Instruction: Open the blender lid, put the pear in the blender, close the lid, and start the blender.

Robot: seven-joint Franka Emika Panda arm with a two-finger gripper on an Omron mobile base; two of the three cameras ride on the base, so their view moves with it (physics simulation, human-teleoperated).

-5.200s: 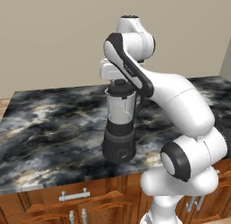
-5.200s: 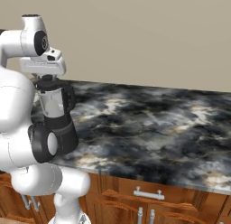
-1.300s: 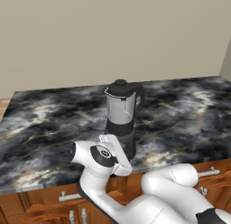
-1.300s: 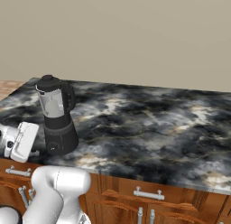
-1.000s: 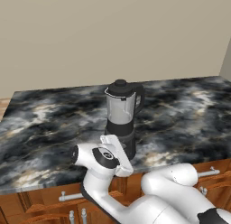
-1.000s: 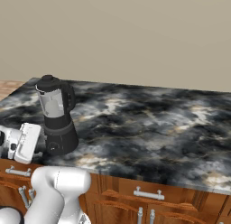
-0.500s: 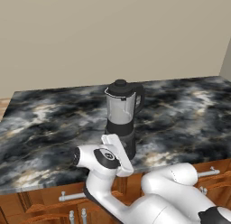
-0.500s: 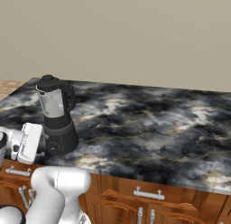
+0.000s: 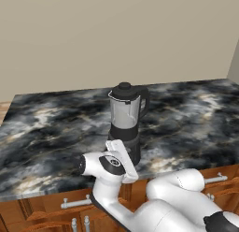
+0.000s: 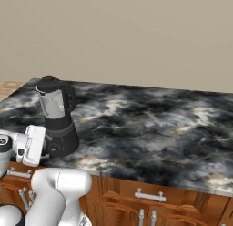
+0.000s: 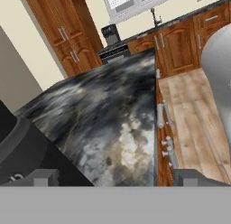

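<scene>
1. The blender (image 9: pixel 126 123), a clear tapered jar with a black side handle on a dark grey cylindrical base, stands upright near the front edge of the black-and-grey marbled bench (image 9: pixel 196 119). Its long axis is vertical.
2. The blender lid (image 9: pixel 124 90), a small round black cap with a raised knob, sits on the jar's rim, so I judge the jar shut.
3. My end effector (image 9: pixel 120 160) hangs low at the bench's front edge, just in front of the blender's base. From it the base lies close ahead and the lid well above.
4. In the hand view the dark base (image 11: pixel 22 155) fills the lower left, with both fingertips (image 11: pixel 43 178) far apart and nothing between them.
5. I cannot find the pear on the bench from here.
6. I judge the next move turns on height: the lid is up, the front button near level.
7. Wooden cabinet fronts (image 10: pixel 136 207) with metal handles run below the bench; nothing else stands beside the blender.
</scene>
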